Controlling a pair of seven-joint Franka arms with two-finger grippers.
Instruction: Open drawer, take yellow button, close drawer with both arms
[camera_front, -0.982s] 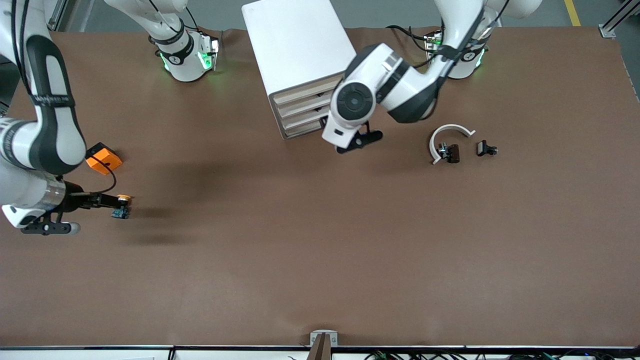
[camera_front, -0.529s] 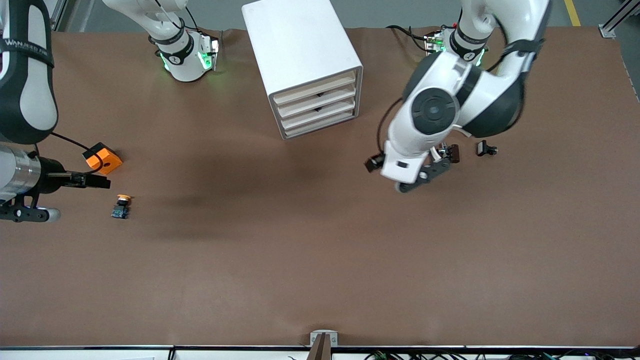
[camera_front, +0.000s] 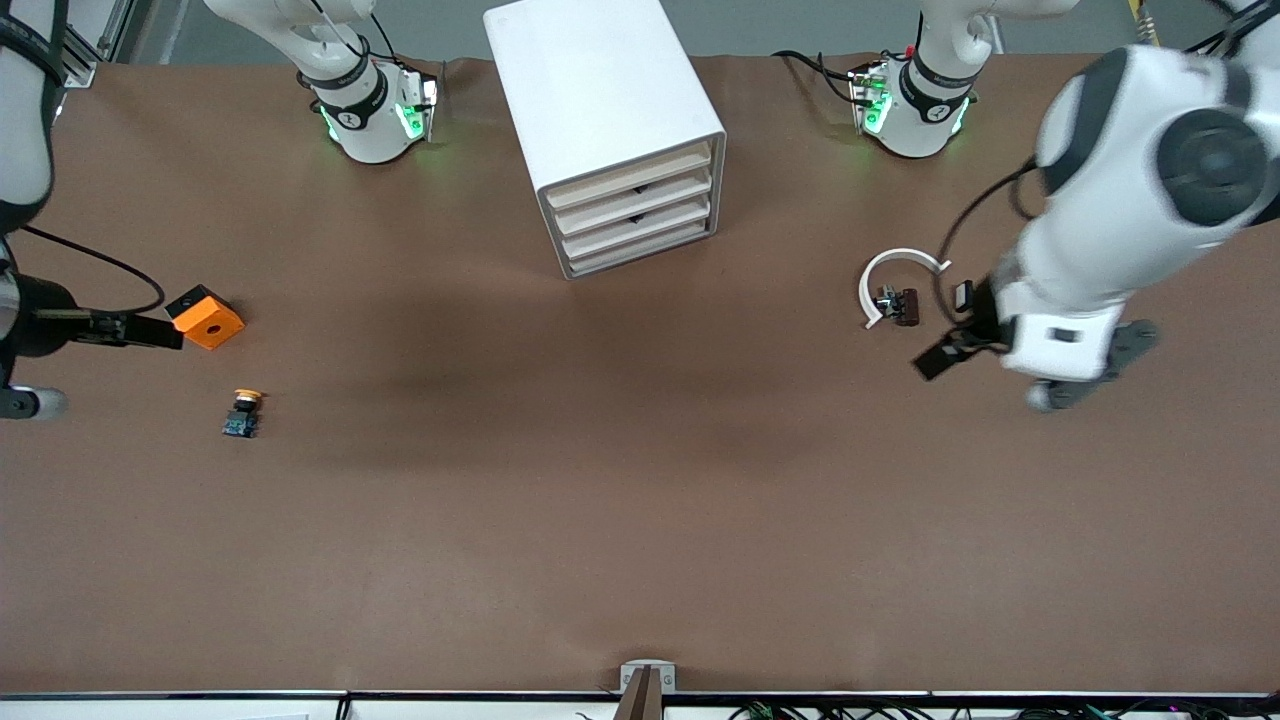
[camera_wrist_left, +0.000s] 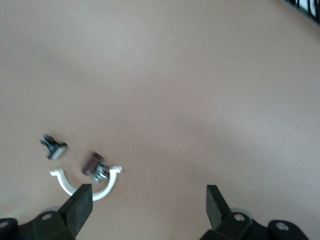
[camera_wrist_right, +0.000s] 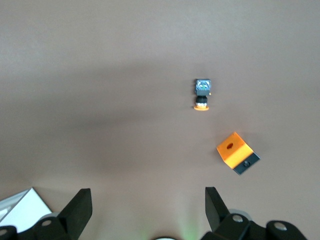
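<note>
- The right end effector (camera_front: 150, 332) hung empty with its fingers spread, over the surface at the right arm's end, just beside the orange cube (camera_front: 207, 322).
- The left end effector (camera_front: 945, 355) was likewise released and holding nothing, up over the surface at the left arm's end, near the white arc (camera_front: 893, 272) and the black clip pieces (camera_wrist_left: 54, 147).
- The button (camera_front: 242, 413) lay on the bare surface (camera_front: 640, 500), nearer the front camera than the orange cube and clear of both arms.
- All three drawers in the cabinet (camera_front: 600, 110) looked pushed in; the drawer (camera_front: 630, 200) showed a flush front.
- Judged from that layout, the task seemed at its end: the button was out and the drawer shut. All that remained was for each arm to pull back and settle at rest.
- A second earlier the right end effector had been right at the button, and the left arm had been at the cabinet front; since then both had swung away toward their own ends of the surface, while the button stayed where it was.
</note>
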